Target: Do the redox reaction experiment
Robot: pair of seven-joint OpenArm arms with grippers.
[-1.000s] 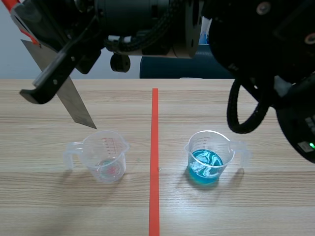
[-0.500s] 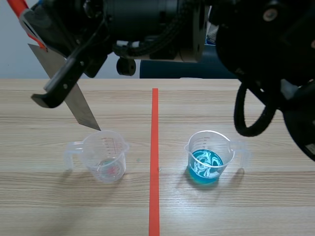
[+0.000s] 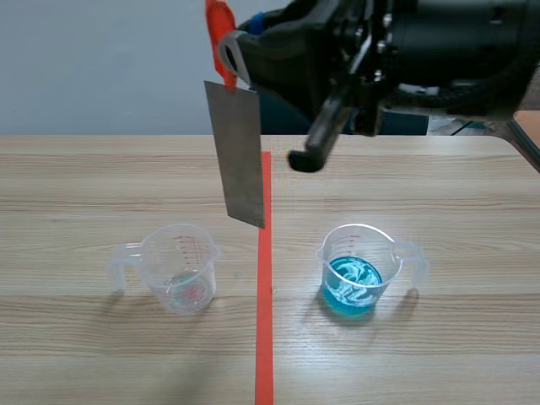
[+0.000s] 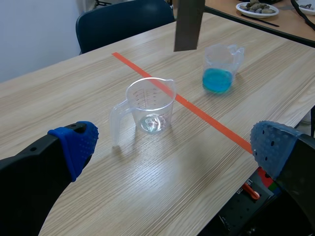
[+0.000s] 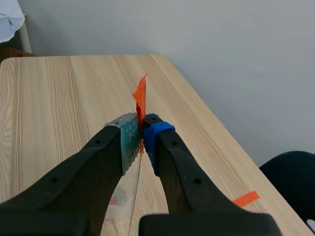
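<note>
A grey metal sheet (image 3: pixel 237 156) with an orange-red tag (image 3: pixel 216 25) at its top hangs upright over the red tape line, between the two cups and above them. My right gripper (image 3: pixel 229 55) is shut on its tagged end; in the right wrist view the sheet shows edge-on below the gripper (image 5: pixel 141 135) and the tag (image 5: pixel 140 98) sticks out past the pads. A clear, nearly empty measuring cup (image 3: pixel 179 268) stands left of the line. A second cup holding blue liquid (image 3: pixel 356 272) stands to the right. My left gripper (image 4: pixel 172 147) is open, short of the clear cup (image 4: pixel 149 104).
An orange-red tape line (image 3: pixel 265 278) runs down the middle of the wooden table. A dark blue chair (image 4: pixel 123 19) stands behind the table. The table's near edge (image 4: pixel 231 191) lies close to my left gripper. A dish (image 4: pixel 256 7) sits on another table beyond.
The right arm has carried the metal sheet rightward, from above the clear cup to over the tape line, and the sheet has swung from slanted to nearly upright. Both cups stay put.
</note>
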